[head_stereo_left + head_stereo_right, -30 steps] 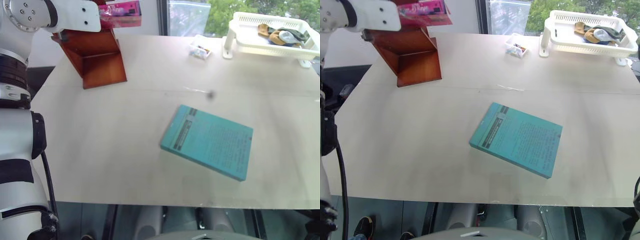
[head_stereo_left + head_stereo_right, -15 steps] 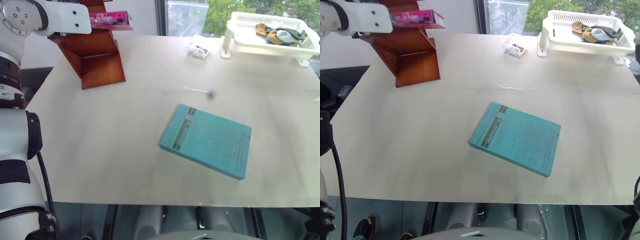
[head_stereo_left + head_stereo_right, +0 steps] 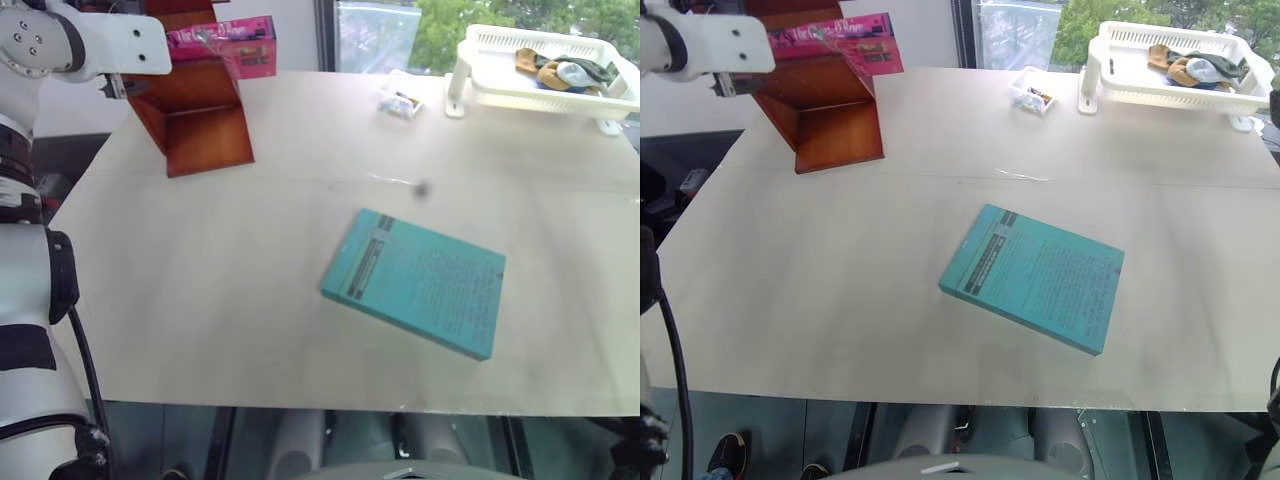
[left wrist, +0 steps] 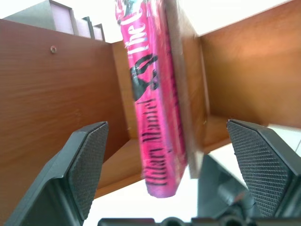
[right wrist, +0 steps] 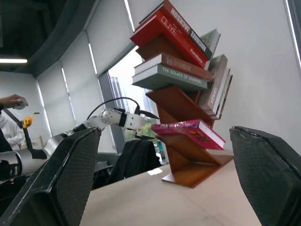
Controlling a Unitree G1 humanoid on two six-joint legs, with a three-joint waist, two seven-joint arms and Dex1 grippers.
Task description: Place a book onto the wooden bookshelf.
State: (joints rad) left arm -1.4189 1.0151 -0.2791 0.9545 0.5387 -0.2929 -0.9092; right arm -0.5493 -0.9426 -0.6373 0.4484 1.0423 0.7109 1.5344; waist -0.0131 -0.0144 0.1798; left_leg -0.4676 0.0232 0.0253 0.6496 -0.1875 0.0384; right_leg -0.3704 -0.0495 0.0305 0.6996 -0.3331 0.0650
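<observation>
Book [image 4: 157,117] rests on bookshelf [image 4: 56,103], between open left claw [image 4: 169,150] fingers.

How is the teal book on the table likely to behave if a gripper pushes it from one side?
The teal book lies flat on the smooth table, so it would probably slide, not tip. It sits at an angle to the table edge, so an off-centre push would likely turn it. It looks thin, probably a paperback that bends a little when lifted by one edge.

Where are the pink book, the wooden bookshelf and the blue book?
pink book [image 3: 840,38], right eye view, on its cover.
wooden bookshelf [image 3: 838,132], right eye view, on its front panel.
blue book [image 3: 1040,275], right eye view, on its cover's middle.
</observation>
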